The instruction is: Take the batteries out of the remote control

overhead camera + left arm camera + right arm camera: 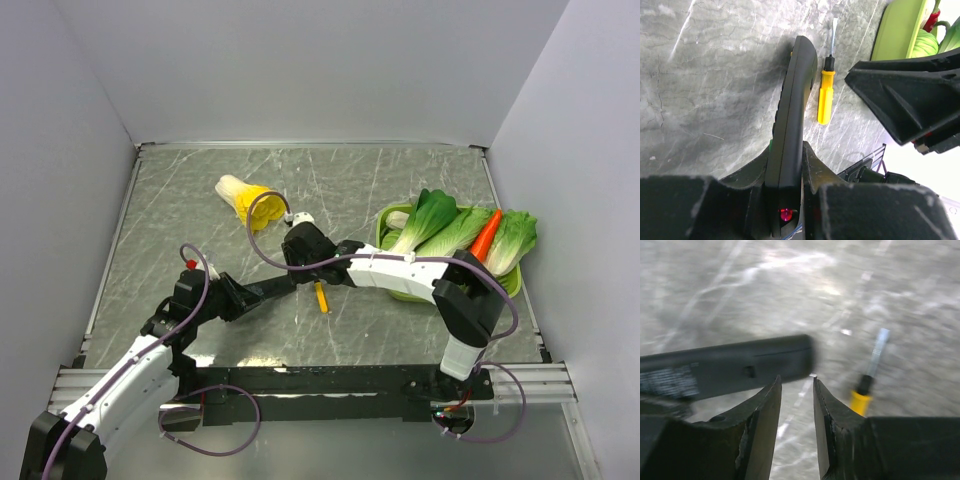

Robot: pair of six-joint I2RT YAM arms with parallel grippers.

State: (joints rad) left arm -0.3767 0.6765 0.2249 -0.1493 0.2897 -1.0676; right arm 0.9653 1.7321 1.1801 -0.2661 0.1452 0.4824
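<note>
left gripper clamped on remote control (held on edge) | right gripper slightly parted, empty, by remote's far end | screwdriver lying just beside

The left and far stretches of the desk lay bare for a gripper to pass, save a yellow-and-white vegetable toy at the back. Room was tight around the free end of the remote control: the right gripper hung close by it and the screwdriver lay just beside. Further right, the right arm and the green tray of vegetables blocked the way.
</note>
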